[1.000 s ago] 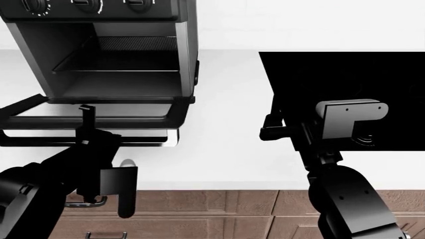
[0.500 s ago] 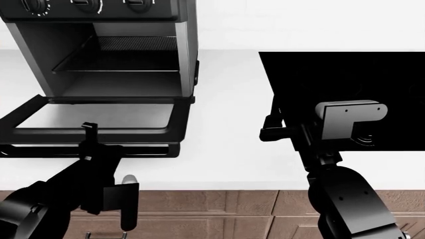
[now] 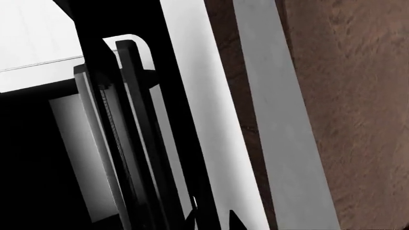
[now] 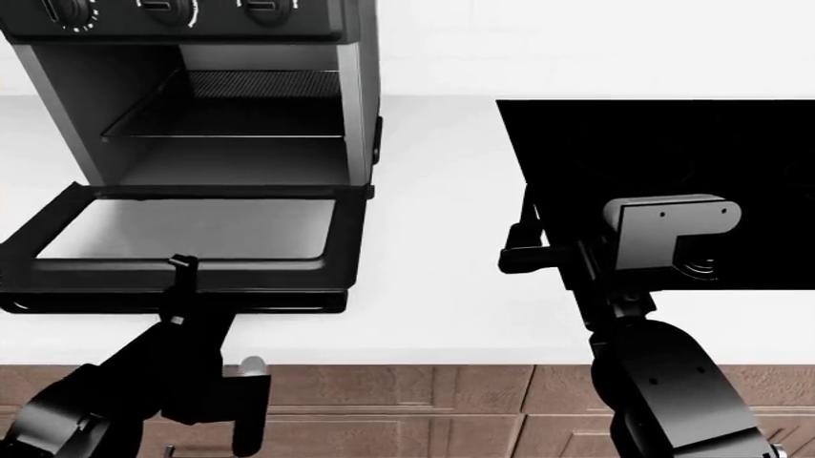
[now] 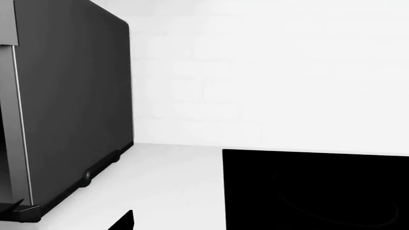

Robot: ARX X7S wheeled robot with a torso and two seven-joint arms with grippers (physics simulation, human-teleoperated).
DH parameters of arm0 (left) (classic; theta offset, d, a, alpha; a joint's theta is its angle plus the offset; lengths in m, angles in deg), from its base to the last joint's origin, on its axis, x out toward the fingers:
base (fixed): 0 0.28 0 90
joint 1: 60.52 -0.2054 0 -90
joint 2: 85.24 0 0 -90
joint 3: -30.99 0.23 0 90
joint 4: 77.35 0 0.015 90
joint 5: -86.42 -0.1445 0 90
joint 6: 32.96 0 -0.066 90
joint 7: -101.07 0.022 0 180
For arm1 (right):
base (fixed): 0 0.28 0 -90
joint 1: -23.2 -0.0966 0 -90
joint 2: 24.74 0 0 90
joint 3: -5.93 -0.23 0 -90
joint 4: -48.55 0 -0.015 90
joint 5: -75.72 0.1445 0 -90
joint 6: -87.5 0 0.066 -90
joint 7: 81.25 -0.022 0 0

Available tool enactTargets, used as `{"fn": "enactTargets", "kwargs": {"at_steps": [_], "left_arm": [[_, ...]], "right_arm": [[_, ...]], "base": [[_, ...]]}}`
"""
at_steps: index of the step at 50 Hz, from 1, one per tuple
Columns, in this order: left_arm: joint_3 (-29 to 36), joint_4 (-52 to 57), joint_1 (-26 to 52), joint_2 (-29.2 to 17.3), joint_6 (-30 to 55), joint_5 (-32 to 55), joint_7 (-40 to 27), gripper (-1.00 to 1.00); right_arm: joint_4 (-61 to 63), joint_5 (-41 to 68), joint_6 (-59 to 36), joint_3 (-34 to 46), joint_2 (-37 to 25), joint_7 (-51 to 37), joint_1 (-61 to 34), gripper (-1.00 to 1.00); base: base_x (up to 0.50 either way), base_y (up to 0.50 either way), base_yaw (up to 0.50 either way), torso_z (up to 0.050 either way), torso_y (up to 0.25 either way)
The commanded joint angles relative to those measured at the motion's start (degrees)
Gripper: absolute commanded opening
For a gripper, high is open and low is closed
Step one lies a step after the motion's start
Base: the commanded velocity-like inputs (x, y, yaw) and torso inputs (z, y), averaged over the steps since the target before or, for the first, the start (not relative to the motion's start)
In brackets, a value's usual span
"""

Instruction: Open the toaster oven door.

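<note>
**Door Down, Left Gripper at Its Front Edge**

Nearest, along the bottom of the head view, run the brown cabinet drawers [image 4: 421,410]. Rising from the lower left, the left gripper [image 4: 179,270] reaches the front edge of the toaster oven door [image 4: 191,272]; only one slim finger shows, so whether its jaws are clenched or released I cannot tell. At lower right, the right gripper [image 4: 520,243] hangs over the edge of the black cooktop [image 4: 662,153], its jaws also unreadable.

The door lies folded down nearly flat on the white counter [image 4: 433,305], left of centre. Behind it, at upper left, the toaster oven [image 4: 204,95] stands open, rack visible.

The task looks essentially done. The risk is in the retreat: a finger hooked on the handle bar could drag the door back up or tug the oven forward.
</note>
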Motion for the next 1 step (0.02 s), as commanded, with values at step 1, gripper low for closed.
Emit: {"fn": "enactTargets", "kwargs": {"at_steps": [1], "left_arm": [[5.3, -5.74, -3.44, 3.45, 0.16, 16.17, -3.69, -1.0]], "right_arm": [[0.18, -0.05, -0.15, 0.23, -0.19, -0.32, -0.03, 1.0]], "base": [[0.02, 0.0, -0.02, 0.0, 0.0]]}}
